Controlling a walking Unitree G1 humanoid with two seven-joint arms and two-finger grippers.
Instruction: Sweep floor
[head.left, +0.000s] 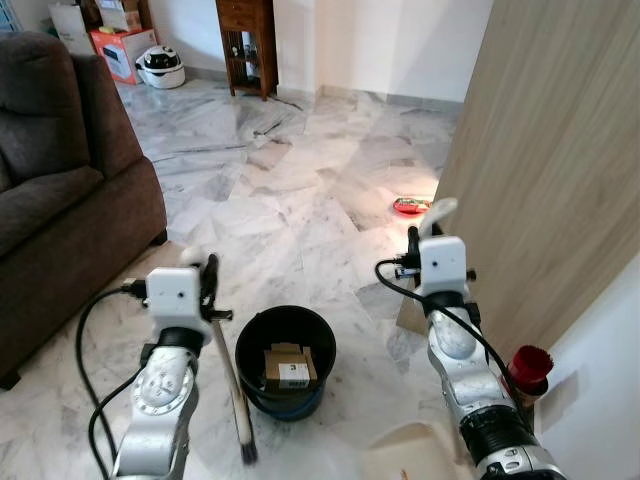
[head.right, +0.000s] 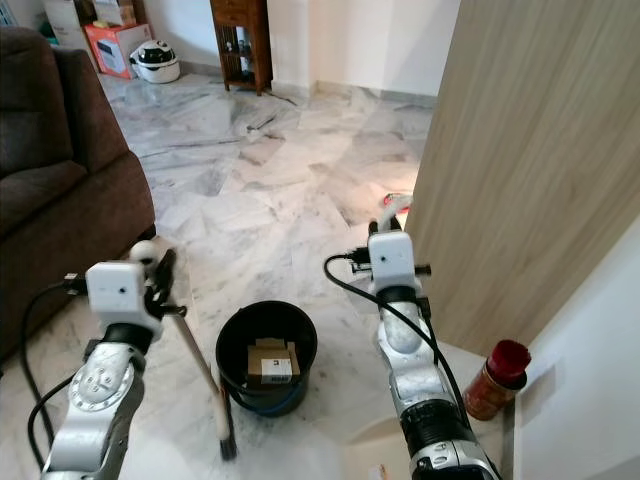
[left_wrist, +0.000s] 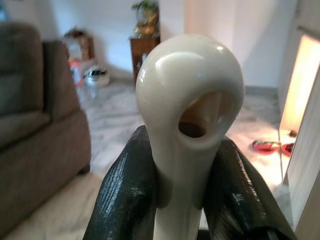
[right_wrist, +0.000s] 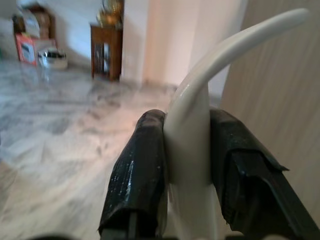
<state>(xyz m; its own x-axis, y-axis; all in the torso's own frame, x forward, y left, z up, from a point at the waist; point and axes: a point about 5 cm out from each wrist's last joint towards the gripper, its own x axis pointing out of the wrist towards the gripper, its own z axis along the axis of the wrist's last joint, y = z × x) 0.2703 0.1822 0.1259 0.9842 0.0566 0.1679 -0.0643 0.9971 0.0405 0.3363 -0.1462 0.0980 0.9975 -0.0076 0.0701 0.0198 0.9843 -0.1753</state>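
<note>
Between the two arms, above a black bucket (head.left: 286, 360) on the marble floor (head.left: 290, 210), a broom handle (left_wrist: 187, 115) is pinched by the left end effector (left_wrist: 182, 200) and a dustpan handle (right_wrist: 200, 105) by the right end effector (right_wrist: 192, 175).

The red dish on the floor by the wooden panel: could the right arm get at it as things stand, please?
Probably not: the right gripper is shut on the dustpan handle, and the red dish lies well beyond it.
</note>
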